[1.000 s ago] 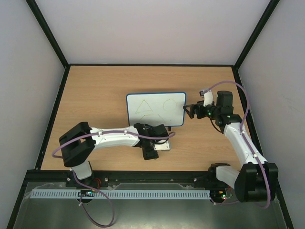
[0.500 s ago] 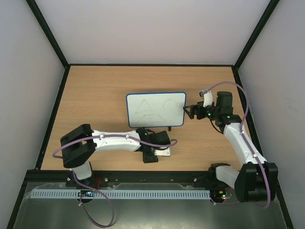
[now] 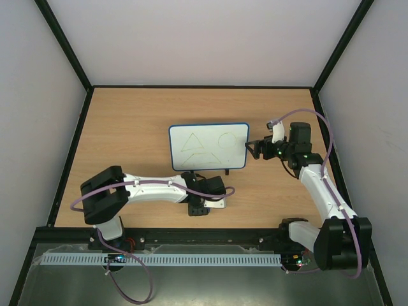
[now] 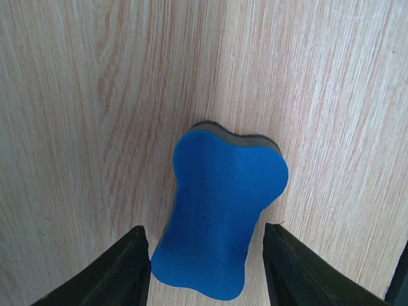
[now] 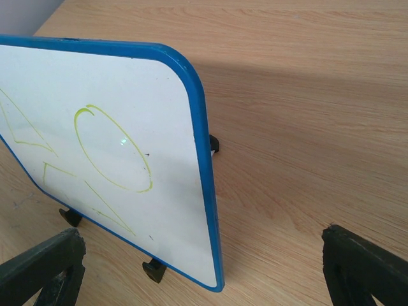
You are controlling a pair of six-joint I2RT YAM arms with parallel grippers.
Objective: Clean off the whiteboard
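Observation:
The whiteboard (image 3: 208, 146) stands tilted at the table's middle, with a blue rim, black feet and a yellow-green triangle, a circle and a broken trapezoid drawn on it; the right wrist view shows its right part (image 5: 127, 146). My right gripper (image 3: 252, 150) is open, its jaws wide on either side of the board's right edge (image 5: 201, 233), touching nothing. My left gripper (image 3: 197, 209) is open above a blue eraser (image 4: 220, 210) lying on the wood. Its jaws straddle the eraser's near end (image 4: 204, 229) with small gaps on both sides. The eraser is hidden in the top view.
The wooden table (image 3: 127, 127) is enclosed by pale walls with a black frame. A black rail (image 3: 191, 234) runs along the near edge, close behind my left gripper.
My left gripper has shifted a little toward the near edge, over the eraser. The right arm and the whiteboard have not moved.

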